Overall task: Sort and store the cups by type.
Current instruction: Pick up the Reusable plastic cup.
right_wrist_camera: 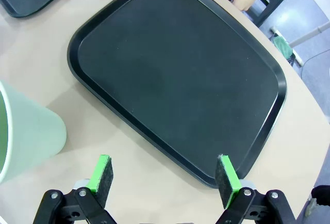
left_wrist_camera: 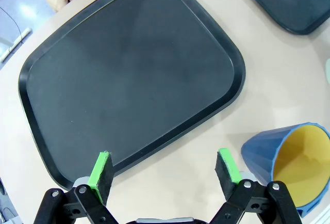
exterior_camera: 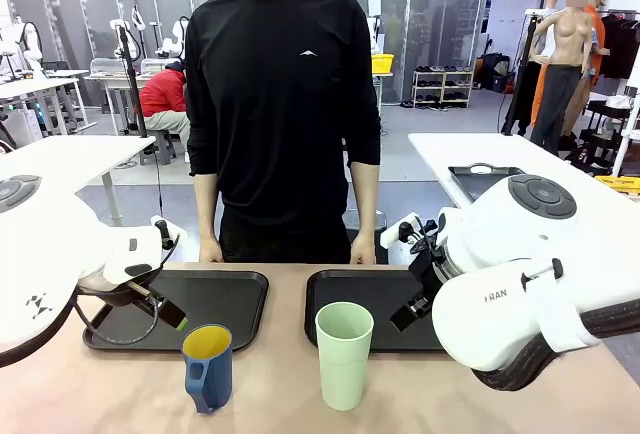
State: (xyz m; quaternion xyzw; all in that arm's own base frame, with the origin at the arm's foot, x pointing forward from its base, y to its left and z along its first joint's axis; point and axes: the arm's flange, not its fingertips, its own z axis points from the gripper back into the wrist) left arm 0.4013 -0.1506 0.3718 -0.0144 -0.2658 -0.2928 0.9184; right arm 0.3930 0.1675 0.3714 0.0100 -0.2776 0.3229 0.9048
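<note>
While I look across from the front camera, my left gripper [exterior_camera: 165, 309] hangs at about 8 o'clock in the frame, above the near edge of the left tray [exterior_camera: 225, 294]. Its green pads [left_wrist_camera: 101, 170] stand apart with nothing between them (the left wrist camera makes that plain). In that wrist view the tray's [left_wrist_camera: 234, 74] rim runs just beyond the fingertips.

The dark-blue cup [exterior_camera: 208, 369] stands upright on the table [exterior_camera: 100, 394] at 7 o'clock, just in front of the left tray, its yellow inside showing and its handle turned toward me. From the left wrist it sits at 4 o'clock [left_wrist_camera: 289, 167], just beside one finger; I cannot tell whether they touch.

The mint-green tumbler [exterior_camera: 344, 354] stands upright at 6 o'clock, near the blue cup but apart from it, in front of the right tray [exterior_camera: 345, 289]. From the right wrist its wall [right_wrist_camera: 26, 131] shows at 9 o'clock.

A person stands at 12 o'clock on the far side, one hand [exterior_camera: 211, 251] and the other [exterior_camera: 362, 251] resting at the table's far edge.

My right gripper [exterior_camera: 415, 309] hovers at 4 o'clock over the right tray's near edge, pads [right_wrist_camera: 227, 175] apart, holding nothing.
</note>
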